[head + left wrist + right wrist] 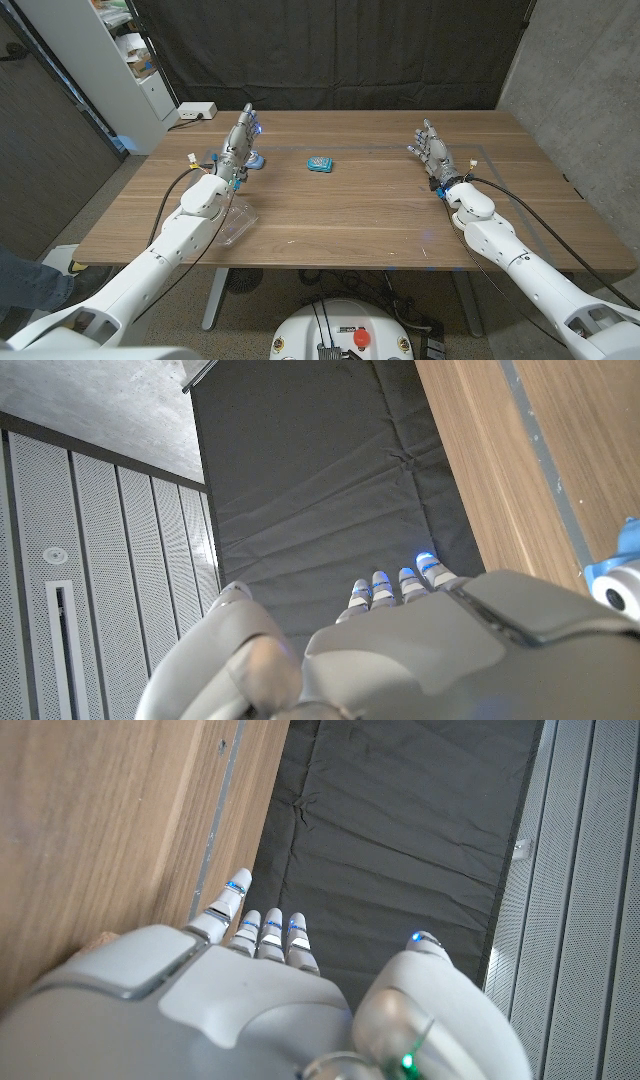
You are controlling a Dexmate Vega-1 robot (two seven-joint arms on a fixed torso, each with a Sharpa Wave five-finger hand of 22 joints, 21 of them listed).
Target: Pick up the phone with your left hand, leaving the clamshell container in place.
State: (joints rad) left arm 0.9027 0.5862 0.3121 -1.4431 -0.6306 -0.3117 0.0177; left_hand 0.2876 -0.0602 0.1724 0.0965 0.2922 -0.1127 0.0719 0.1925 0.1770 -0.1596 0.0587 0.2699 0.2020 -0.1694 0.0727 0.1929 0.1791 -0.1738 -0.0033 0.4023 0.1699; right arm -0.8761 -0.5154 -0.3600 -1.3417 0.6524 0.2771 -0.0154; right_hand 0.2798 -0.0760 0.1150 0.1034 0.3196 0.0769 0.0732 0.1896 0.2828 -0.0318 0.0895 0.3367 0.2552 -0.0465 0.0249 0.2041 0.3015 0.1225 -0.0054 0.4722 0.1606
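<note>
A small blue phone [321, 164] lies flat on the wooden table [360, 215], back of middle. My left hand [239, 140] is raised to the phone's left, a clear gap away, its fingers straight and holding nothing. A clear plastic clamshell container [238, 222] sits near the table's front left, partly under my left forearm. My right hand [432, 150] stands over the table's right side with fingers spread and nothing in it. In the left wrist view my left hand [400, 640] points past the table edge at the black curtain.
A small light blue and white object [256, 160] [620, 568] lies just beside my left hand. A white power strip [195, 112] sits at the back left corner. A white shelf [110, 60] stands left of the table, and a person's leg [25, 282] shows at the lower left.
</note>
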